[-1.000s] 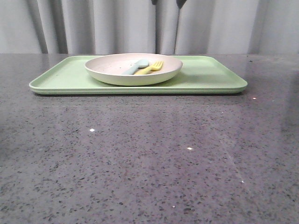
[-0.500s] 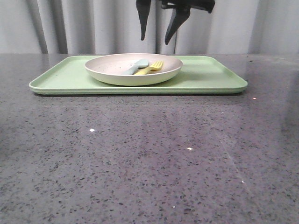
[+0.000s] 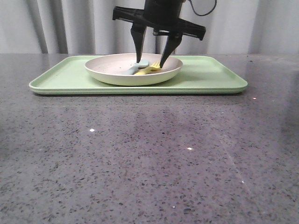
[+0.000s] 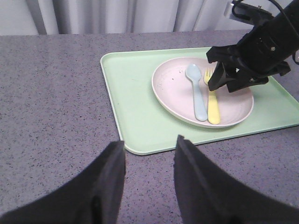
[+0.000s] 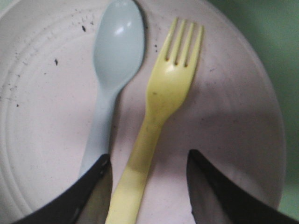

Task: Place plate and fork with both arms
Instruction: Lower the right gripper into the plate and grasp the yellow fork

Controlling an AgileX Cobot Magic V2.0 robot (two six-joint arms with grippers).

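Right gripper (image 3: 152,60) descending into plate (image 3: 112,72) since a second ago | jaws spread, straddling yellow fork (image 5: 156,116) handle | grasp imminent | left gripper (image 4: 148,179) waiting spread, empty

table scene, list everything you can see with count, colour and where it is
tray: 1, light green, flat on the table toward the curtain
plate: 1, off-white with dark speckles, on the tray
fork: 1, yellow, lying in the plate beside the spoon
spoon: 1, pale blue-grey, lying in the plate beside the fork
table: 1, dark grey speckled stone
curtain: 1, pale grey, behind the table
left gripper: 1, black, open, above the table off to the left of the tray, holding nothing
right gripper: 1, black, open, down over the plate with the fork handle between its fingers, not yet closed
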